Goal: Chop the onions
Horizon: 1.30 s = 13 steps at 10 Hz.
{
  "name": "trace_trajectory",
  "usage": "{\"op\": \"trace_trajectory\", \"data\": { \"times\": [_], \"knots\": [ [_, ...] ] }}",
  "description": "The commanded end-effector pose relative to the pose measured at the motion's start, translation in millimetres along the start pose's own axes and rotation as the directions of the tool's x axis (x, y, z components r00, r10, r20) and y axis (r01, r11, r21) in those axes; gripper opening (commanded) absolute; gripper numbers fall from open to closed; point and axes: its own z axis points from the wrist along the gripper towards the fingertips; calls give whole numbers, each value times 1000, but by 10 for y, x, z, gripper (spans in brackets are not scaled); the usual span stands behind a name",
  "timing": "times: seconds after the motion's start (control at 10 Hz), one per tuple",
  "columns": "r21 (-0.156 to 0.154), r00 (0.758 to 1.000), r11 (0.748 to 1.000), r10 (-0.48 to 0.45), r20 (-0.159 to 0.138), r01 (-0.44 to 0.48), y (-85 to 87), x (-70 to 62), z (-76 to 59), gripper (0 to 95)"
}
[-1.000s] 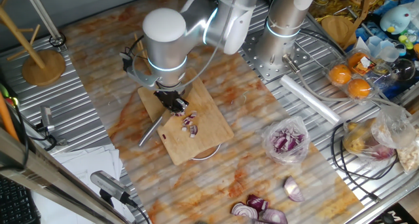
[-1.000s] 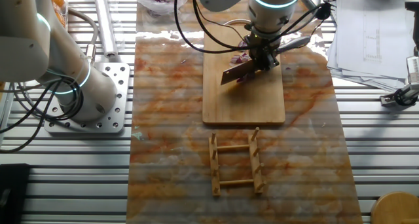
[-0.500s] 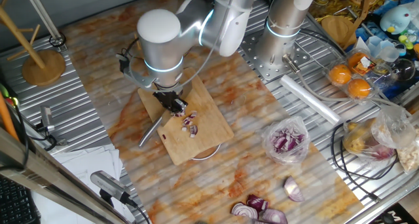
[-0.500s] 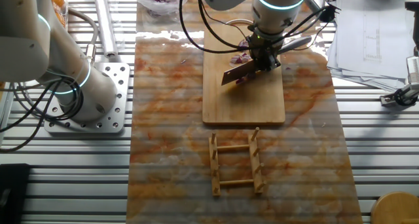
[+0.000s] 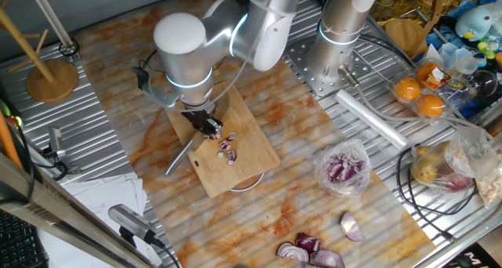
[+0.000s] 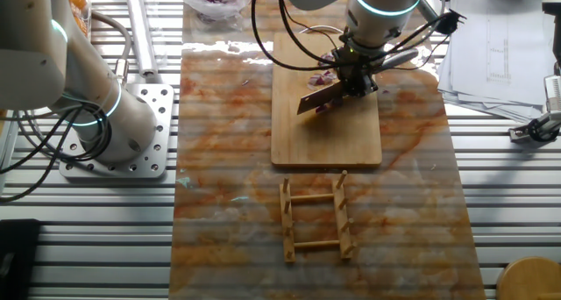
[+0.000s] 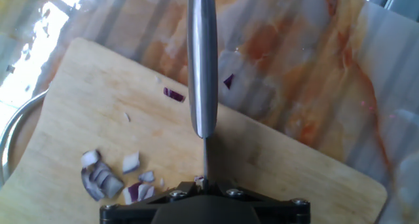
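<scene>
Hand view looks straight down a knife (image 7: 201, 67): its rounded steel handle runs up the middle of the picture, and a thin strip of blade spine leads from it down to the dark block at the bottom edge. The onions (image 7: 108, 177) lie to the left of the blade on the wooden cutting board (image 7: 98, 99), a small loose cluster of pale white-pink chunks with purple skin edges, some showing curved layers. One lone purple sliver sits apart on the board just left of the handle, and another small purple bit lies right of the handle, just beyond the board's edge.

One fixed view shows the fingers (image 5: 210, 128) closed on the knife (image 5: 182, 153) over the cutting board (image 5: 243, 154), with the metal handle slanting off the board's edge towards the marbled tabletop (image 5: 306, 197). The onions (image 5: 228, 149) sit just beside the fingers, near the board's centre.

From the other fixed view, the fingers (image 6: 353, 79) hold the knife (image 6: 317, 99) with its blade tilted above the cutting board (image 6: 326, 133), and the onions (image 6: 323, 77) are a purple heap close to the blade on the far part of the board. Whether the blade edge touches the board cannot be told.
</scene>
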Motion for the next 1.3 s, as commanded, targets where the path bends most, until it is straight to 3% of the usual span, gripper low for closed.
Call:
{"op": "trace_trajectory", "data": {
  "times": [0.1, 0.4, 0.7, 0.8, 1.0, 1.3],
  "knots": [
    [-26, 999, 1000, 1, -34, -2, -7, -18, -11, 0],
    [-21, 1000, 1000, 13, -15, -14, 7, -13, -82, 0],
    [21, 998, 1000, 0, 69, -1, 12, -43, -190, 0],
    [27, 997, 1000, 2, 80, -4, 10, -48, -191, 0],
    [52, 991, 999, 1, 133, -8, -16, -61, -122, 0],
    [44, 993, 999, -17, 119, 11, -63, -81, 61, 0]
  ]
}}
